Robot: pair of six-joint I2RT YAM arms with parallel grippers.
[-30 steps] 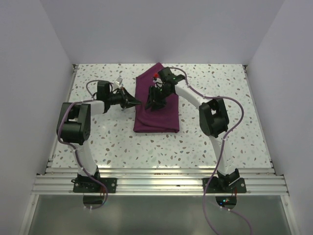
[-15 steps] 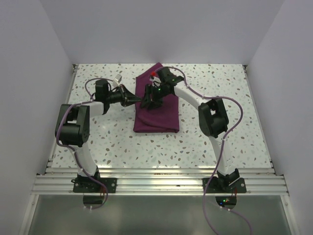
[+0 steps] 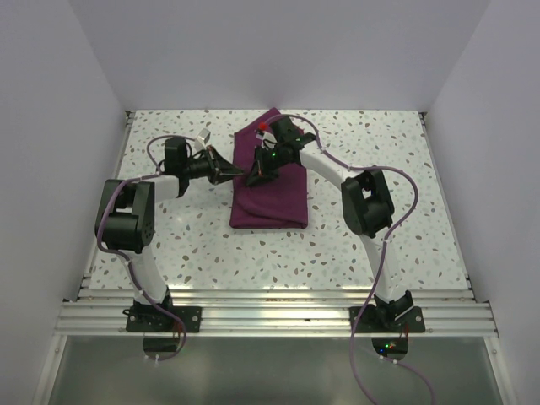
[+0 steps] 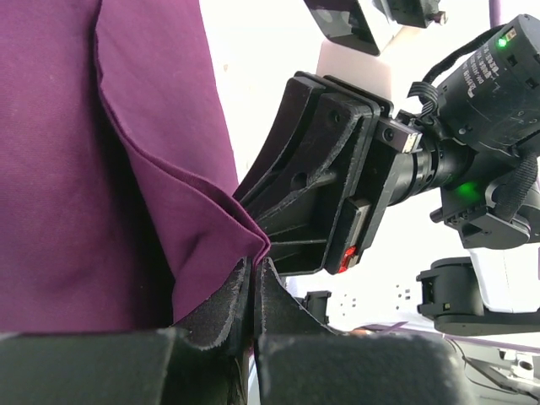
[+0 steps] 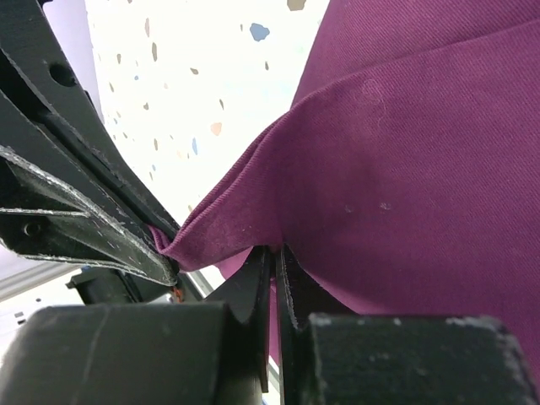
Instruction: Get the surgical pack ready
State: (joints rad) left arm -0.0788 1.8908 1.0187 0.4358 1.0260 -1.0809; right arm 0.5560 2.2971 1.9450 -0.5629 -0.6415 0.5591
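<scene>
Left gripper [image 4: 255,272] and right gripper [image 5: 274,253] both pinched on one fold

Left gripper fingers are closed tight on a raised peak of the dark magenta-purple cloth sheet [image 3: 274,201]. Right gripper is clamped narrow on the same fold, just beside it, tips nearly touching. We see the sheet lying folded mid-table on the white speckled terrazzo tabletop [image 3: 405,211], its left edge lifted. Risks, as we judge them: the fingers collide if either arm shifts, the thin pinch slips under a pull, and opposing pulls bunch the sheet.
</scene>
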